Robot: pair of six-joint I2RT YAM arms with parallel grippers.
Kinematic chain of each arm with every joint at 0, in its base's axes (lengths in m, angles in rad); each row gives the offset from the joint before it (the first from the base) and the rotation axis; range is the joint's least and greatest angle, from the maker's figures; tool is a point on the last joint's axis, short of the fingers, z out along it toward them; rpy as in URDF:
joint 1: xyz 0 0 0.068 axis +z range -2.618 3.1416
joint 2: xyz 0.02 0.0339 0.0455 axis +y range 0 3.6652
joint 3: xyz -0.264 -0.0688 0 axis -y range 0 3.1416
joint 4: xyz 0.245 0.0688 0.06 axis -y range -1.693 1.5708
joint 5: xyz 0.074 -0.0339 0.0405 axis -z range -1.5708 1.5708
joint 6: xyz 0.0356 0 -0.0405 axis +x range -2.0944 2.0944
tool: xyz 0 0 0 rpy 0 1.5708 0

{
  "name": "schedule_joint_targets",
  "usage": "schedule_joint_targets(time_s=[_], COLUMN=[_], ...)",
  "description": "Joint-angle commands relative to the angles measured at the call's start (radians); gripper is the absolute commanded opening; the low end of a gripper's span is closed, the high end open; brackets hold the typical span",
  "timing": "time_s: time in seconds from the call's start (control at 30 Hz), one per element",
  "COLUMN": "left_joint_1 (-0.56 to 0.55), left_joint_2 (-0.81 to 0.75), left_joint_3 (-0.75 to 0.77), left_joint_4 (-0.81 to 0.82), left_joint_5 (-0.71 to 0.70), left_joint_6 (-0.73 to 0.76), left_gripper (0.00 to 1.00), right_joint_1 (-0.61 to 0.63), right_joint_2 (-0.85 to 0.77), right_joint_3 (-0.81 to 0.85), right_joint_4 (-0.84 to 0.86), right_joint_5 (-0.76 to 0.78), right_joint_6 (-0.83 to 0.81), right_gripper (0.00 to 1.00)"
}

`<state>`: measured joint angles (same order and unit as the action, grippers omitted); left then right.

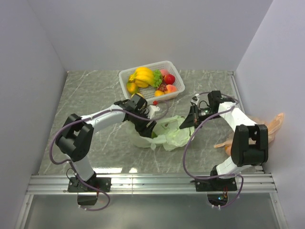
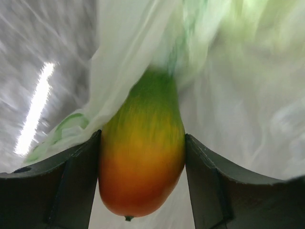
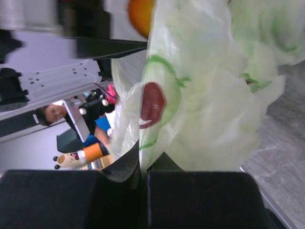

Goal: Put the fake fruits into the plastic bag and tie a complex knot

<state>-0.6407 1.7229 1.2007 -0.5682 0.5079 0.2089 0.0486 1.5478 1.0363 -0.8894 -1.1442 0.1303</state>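
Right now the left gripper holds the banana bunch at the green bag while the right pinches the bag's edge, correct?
No. The left gripper holds the mango, as the left wrist view shows; the banana bunch lies in the basket. The right gripper does pinch the plastic bag at its edge.

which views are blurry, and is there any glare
Left wrist: the mango is fairly sharp, the plastic bag behind it is smeared, and a bright glare streak lies on the table. Right wrist: the upper left corner is blurred. Top external: sharp and with bright glare patches at the table's front edge.
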Motion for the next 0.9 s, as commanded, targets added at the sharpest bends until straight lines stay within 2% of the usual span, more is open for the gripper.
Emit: schedule_joint_targets(time_s=[0.0, 0.1, 0.17, 0.37, 0.47, 0.57, 0.63, 0.67, 0.77, 0.87], left_joint_1=[-0.001, 0.018, 0.029, 0.018, -0.011, -0.014, -0.017, -0.017, -0.019, 0.002], left_joint_2=[-0.026, -0.058, -0.081, -0.151, -0.129, -0.112, -0.108, -0.102, -0.132, -0.189], left_joint_3=[-0.062, -0.09, -0.06, 0.065, 0.083, 0.039, 0.027, 0.033, 0.066, 0.143], left_joint_4=[0.007, 0.004, -0.018, 0.021, 0.013, 0.028, -0.004, -0.024, -0.081, -0.056], left_joint_5=[-0.129, -0.14, -0.076, 0.127, 0.127, 0.103, 0.104, 0.122, 0.145, 0.17], left_joint_6=[0.121, 0.142, 0.145, 0.048, 0.047, 0.06, 0.101, 0.131, 0.152, 0.098], left_gripper=[0.0, 0.0, 0.0, 0.08, 0.09, 0.15, 0.26, 0.4, 0.75, 0.85], right_joint_1=[-0.044, -0.066, -0.055, 0.134, 0.157, 0.155, 0.155, 0.155, 0.157, 0.155], right_joint_2=[0.015, 0.014, -0.003, -0.1, -0.115, -0.104, -0.103, -0.106, -0.11, -0.11], right_joint_3=[0.045, 0.045, 0.012, -0.028, -0.022, 0.002, 0.01, 0.008, -0.015, -0.038], right_joint_4=[-0.106, -0.135, -0.108, 0.016, 0.061, 0.078, 0.083, 0.09, 0.104, 0.115], right_joint_5=[-0.049, 0.018, 0.055, 0.224, 0.256, 0.268, 0.267, 0.271, 0.281, 0.296], right_joint_6=[-0.096, -0.15, -0.144, -0.081, -0.049, -0.035, -0.024, -0.021, -0.018, -0.02], right_gripper=[0.0, 0.0, 0.0, 0.0, 0.0, 0.0, 0.0, 0.0, 0.0, 0.0])
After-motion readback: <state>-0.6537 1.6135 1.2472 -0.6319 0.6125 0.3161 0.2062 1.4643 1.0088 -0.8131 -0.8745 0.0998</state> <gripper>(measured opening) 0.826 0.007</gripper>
